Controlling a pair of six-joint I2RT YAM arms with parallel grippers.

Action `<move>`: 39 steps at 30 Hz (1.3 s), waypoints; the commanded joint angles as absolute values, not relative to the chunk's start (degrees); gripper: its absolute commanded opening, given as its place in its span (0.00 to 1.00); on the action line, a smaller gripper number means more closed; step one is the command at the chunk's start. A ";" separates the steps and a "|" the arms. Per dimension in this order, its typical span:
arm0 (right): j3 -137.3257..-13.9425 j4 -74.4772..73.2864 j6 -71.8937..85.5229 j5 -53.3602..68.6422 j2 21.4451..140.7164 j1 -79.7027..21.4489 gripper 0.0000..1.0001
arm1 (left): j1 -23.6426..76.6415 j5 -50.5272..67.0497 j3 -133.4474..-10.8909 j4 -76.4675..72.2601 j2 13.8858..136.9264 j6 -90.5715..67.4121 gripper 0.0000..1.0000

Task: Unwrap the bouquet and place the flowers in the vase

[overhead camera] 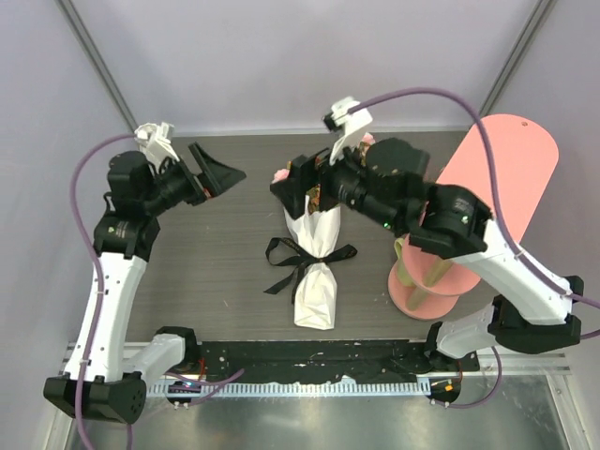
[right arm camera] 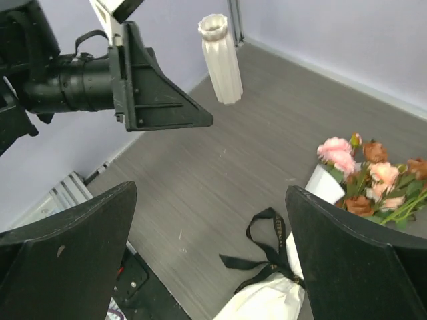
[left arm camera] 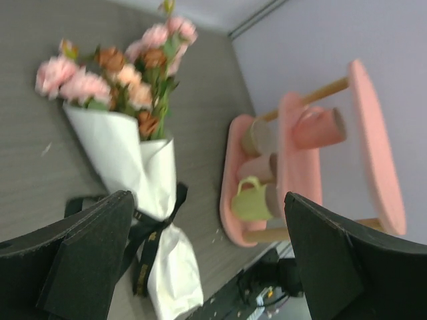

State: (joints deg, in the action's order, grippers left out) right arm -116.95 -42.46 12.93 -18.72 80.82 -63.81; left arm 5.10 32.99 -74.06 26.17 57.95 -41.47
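The bouquet [overhead camera: 315, 267] lies flat mid-table, its white paper cone tied with a black ribbon bow [overhead camera: 302, 257]. Its pink and rust-brown flowers [overhead camera: 281, 175] point away from the arms. My right gripper [overhead camera: 292, 192] hovers open over the flower end, holding nothing; its wrist view shows the bow [right arm camera: 270, 248] and flowers [right arm camera: 368, 179] below. My left gripper [overhead camera: 220, 173] hangs open and empty left of the bouquet, well apart from it. The ribbed white vase [right arm camera: 221, 59] stands upright beyond the left gripper [right arm camera: 160, 100] in the right wrist view. It is hidden in the top view.
A big pink tiered stand [overhead camera: 497, 178] rises at the right, partly behind my right arm. The left wrist view shows its shelves [left arm camera: 293, 167] holding a green mug [left arm camera: 252, 200] and pink cups. Black rails [overhead camera: 309, 361] run along the near table edge.
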 commanded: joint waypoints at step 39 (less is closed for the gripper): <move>-77.34 -38.41 36.57 -51.50 96.67 -63.02 0.28 | 33.40 14.85 -32.35 -9.31 76.64 -49.83 0.73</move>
State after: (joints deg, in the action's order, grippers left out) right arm -74.87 -39.11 37.21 -48.45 95.42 -65.23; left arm 33.26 16.40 -31.14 -3.60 75.05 -49.30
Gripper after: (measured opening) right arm 0.314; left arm 0.728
